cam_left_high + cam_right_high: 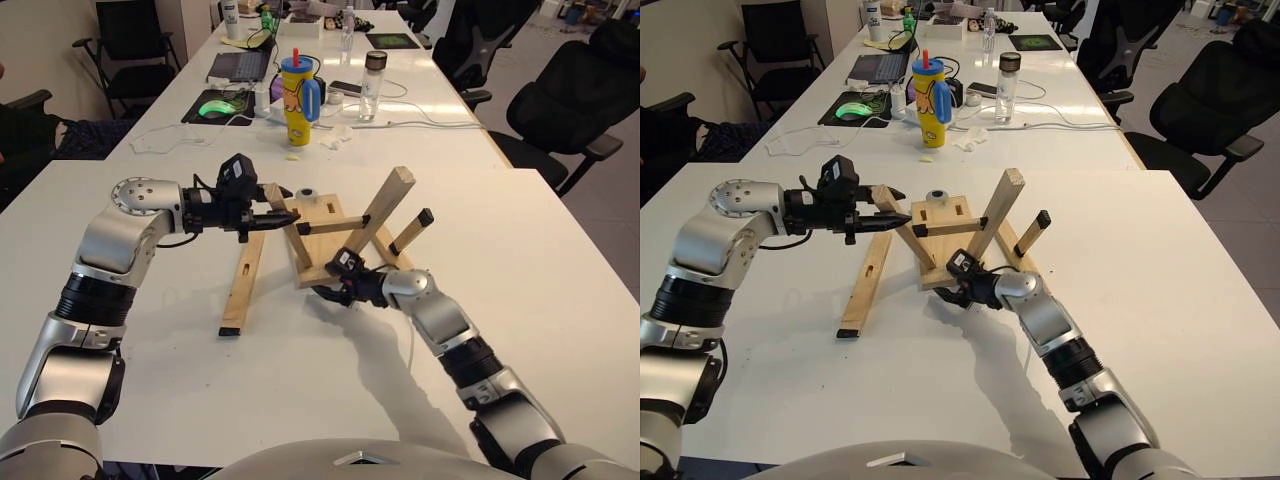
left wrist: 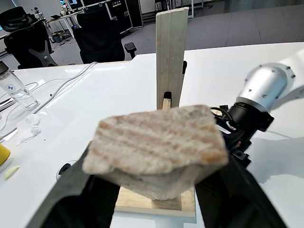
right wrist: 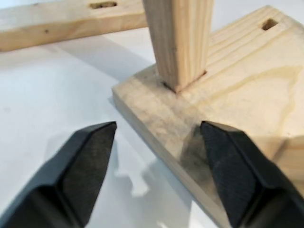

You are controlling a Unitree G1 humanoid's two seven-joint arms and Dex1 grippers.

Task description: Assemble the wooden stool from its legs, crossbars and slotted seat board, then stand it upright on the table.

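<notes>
The slotted seat board lies tilted at the table's middle, with legs plugged into it. My left gripper is shut on the top end of one plugged-in leg; that leg's end sits between the fingers. A crossbar runs from this leg to a taller leg, and a shorter piece with a black tip sticks up to the right. A loose leg lies flat on the table to the left. My right gripper is open at the board's near corner, one finger over the board and one over the table.
A small round object sits just behind the stool. On the table beyond stand a yellow cup, a water bottle and a laptop. Office chairs stand off the right edge.
</notes>
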